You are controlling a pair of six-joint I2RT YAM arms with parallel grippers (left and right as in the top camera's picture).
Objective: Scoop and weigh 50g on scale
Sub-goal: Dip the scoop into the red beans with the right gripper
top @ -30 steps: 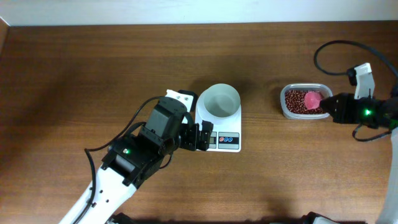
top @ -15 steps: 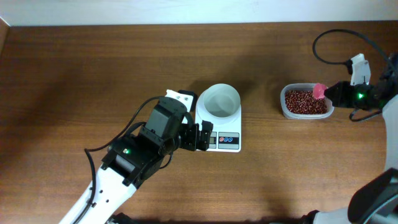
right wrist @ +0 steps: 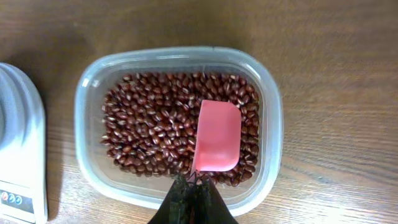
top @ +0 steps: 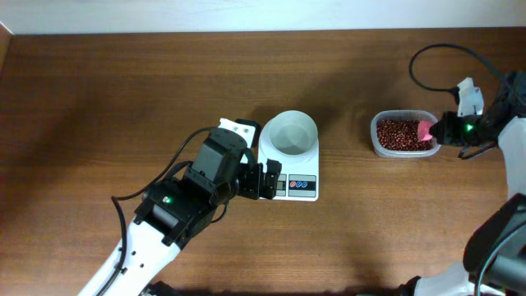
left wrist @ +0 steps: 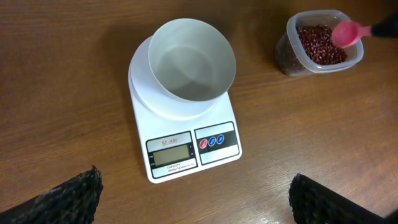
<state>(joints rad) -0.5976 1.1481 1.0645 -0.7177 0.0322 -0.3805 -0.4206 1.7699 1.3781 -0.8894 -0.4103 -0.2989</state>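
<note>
"Holding anything at that moment?"

"Yes. My right gripper (right wrist: 193,186) was shut tight on the handle of a small pink plastic scoop (right wrist: 217,142). Its blade reached out ahead of the jaws, over the heap of small dark red-brown beans (right wrist: 152,127) in the clear rounded-rectangular plastic tub (right wrist: 85,118). The scoop looked empty, and I could not tell whether it touched the beans."

"And the other arm?"

"My left gripper (top: 267,181) had its jaws spread wide on nothing. It sat just beside the display end of the small white digital scale (left wrist: 186,129), which stood near the middle of the tabletop. The round white bowl (left wrist: 191,59) on it was bare."

"Which way did the load have to go?"

"The tub stood near the tabletop's right edge, well apart from the scale. The scoop's long axis ran roughly along the line between them, handle toward the right edge and blade toward the scale. I judged the right arm had to dip, fill, and carry the beans level toward the middle. The left arm was nearer the bowl but held no tool."
</note>
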